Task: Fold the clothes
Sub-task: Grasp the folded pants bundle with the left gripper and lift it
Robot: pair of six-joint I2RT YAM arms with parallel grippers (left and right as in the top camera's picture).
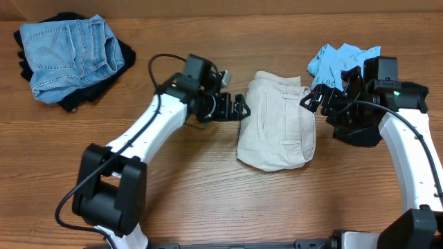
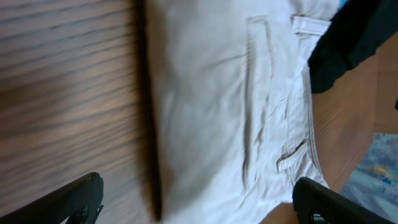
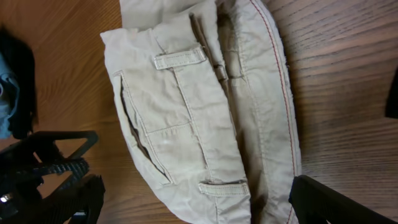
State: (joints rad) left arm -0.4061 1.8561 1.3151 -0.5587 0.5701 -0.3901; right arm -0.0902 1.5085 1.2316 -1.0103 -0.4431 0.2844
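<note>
Left claw (image 1: 243, 108) and right claw (image 1: 309, 102) spread; one cream trousers (image 1: 277, 131), one denim pile (image 1: 69, 48), one blue tee (image 1: 339, 61).

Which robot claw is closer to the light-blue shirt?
Right. The right gripper sits just below the light-blue shirt, at the beige trousers' edge. The left gripper is on the trousers' far side.

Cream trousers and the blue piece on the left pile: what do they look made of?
Cream trousers: probably matte woven cotton, given soft creases and raised seam stitching. Blue piece: looks like faded denim, with a stitched jeans-style pocket and pale wear.
</note>
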